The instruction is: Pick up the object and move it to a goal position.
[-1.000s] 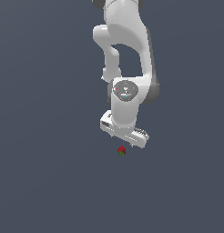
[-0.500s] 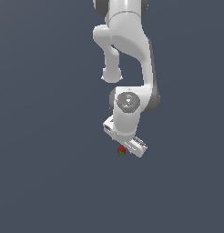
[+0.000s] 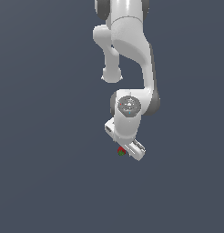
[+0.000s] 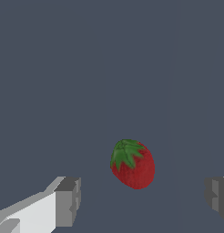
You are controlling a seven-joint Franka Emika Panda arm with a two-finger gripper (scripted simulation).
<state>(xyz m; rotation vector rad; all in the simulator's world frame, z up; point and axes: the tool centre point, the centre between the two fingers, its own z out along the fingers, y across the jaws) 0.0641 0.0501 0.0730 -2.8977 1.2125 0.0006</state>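
Observation:
The object is a tiny red strawberry with a green leafy cap [image 4: 132, 164], lying on the flat grey floor. In the exterior view it shows as a small red and green speck [image 3: 121, 151], partly covered by the white hand of the arm. My gripper [image 4: 143, 200] is open, and the strawberry lies on the floor below its grey fingertips [image 4: 68, 200], touching neither. In the exterior view the gripper [image 3: 125, 151] hangs straight over the strawberry at the end of the white arm, its fingers hidden by the hand.
A plain dark grey floor [image 3: 50, 182] surrounds the arm on all sides. The white arm's links [image 3: 127, 50] rise toward the upper edge of the exterior view.
The arm has lowered the gripper toward the strawberry. A second ago the fruit lay just below the hand; now the hand partly covers it.

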